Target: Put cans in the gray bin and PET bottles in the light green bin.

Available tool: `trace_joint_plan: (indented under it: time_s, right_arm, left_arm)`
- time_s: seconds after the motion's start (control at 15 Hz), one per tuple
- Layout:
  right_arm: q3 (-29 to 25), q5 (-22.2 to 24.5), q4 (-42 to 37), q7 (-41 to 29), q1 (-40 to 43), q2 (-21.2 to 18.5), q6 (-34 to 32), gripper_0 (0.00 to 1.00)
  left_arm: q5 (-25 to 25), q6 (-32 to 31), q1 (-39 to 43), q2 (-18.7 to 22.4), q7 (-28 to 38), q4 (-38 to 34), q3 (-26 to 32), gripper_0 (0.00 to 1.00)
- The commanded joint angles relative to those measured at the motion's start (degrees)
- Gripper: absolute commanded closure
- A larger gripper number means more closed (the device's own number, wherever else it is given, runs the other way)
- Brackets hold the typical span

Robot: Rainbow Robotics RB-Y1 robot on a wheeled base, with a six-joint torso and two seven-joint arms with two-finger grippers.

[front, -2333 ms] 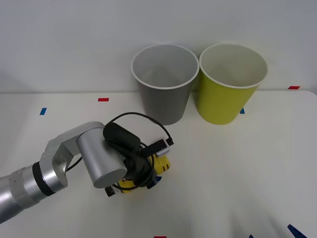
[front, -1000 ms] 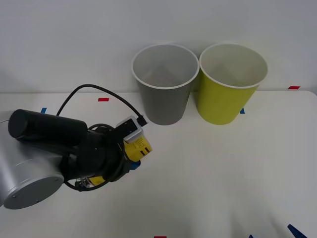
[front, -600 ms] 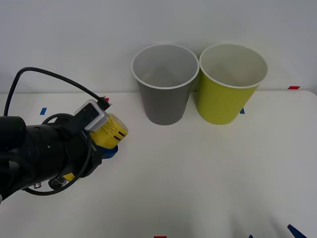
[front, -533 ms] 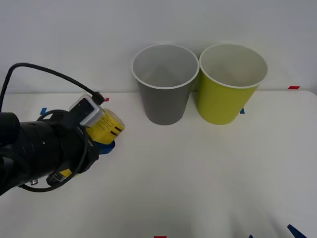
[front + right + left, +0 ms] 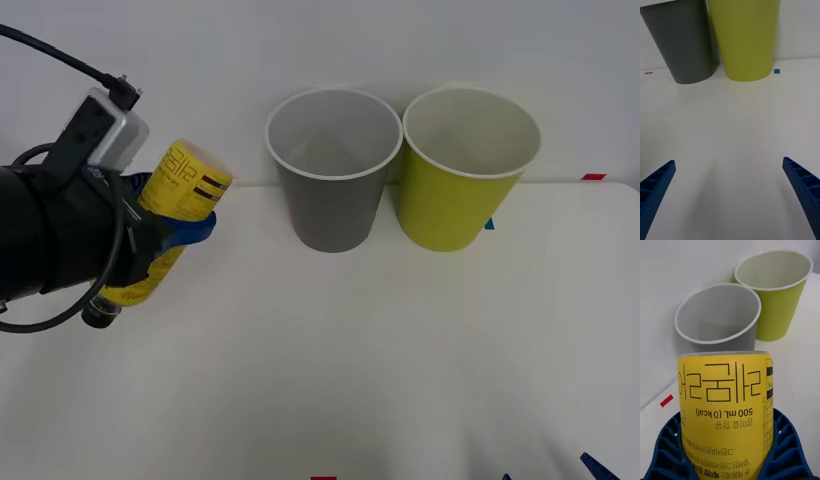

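Note:
My left gripper [image 5: 172, 228] is shut on the PET bottle [image 5: 182, 190], a small bottle with a yellow label and black print, held tilted in the air at the left, well above the table. In the left wrist view the blue fingers [image 5: 784, 438] clamp both sides of the bottle [image 5: 726, 397], and the gray bin [image 5: 720, 332] and the light green bin [image 5: 778, 318] stand beyond it. Both bins are upright at the back, the gray bin [image 5: 332, 215] left of the light green bin [image 5: 455, 215]. My right gripper [image 5: 729, 187] hangs open over bare table. Cans are out of view.
The white table [image 5: 400, 360] runs up to a pale wall just behind the bins. Small tape marks lie on it: a red one [image 5: 593, 176] at the far right, a blue one [image 5: 777, 71] beside the light green bin.
The left arm has lifted the bottle off the table and carried it up and to the left. The bins have not moved.

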Motion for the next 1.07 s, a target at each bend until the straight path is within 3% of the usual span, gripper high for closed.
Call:
trace_joint_plan:
  time_s: [0.07,0.27,0.6,0.8,0.93,1.07]
  right_arm:
    - [0.0,0.0,0.0,0.0,0.0,0.0,0.0,0.01]
    - [0.0,0.0,0.0,0.0,0.0,0.0,0.0,0.01]
    - [0.0,0.0,0.0,0.0,0.0,0.0,0.0,0.01]
    - [0.0,0.0,0.0,0.0,0.0,0.0,0.0,0.01]
    - [0.0,0.0,0.0,0.0,0.0,0.0,0.0,0.01]
    - [0.0,0.0,0.0,0.0,0.0,0.0,0.0,0.01]
  left_arm:
    - [0.23,1.02,-5.3,-2.74,-0.59,0.01,1.11,1.0]
    - [1.02,2.08,-11.28,-4.05,-1.2,1.3,1.37,1.0]
    - [-0.3,5.06,-22.0,-6.95,-1.47,10.88,1.37,1.0]
    - [-3.99,4.98,-27.71,-10.73,-2.08,17.47,0.67,1.0]
    - [-7.33,4.19,-30.26,-10.82,-1.82,19.05,-2.06,1.0]
    - [-10.85,-0.74,-31.67,-10.73,-0.76,20.63,-6.8,1.0]
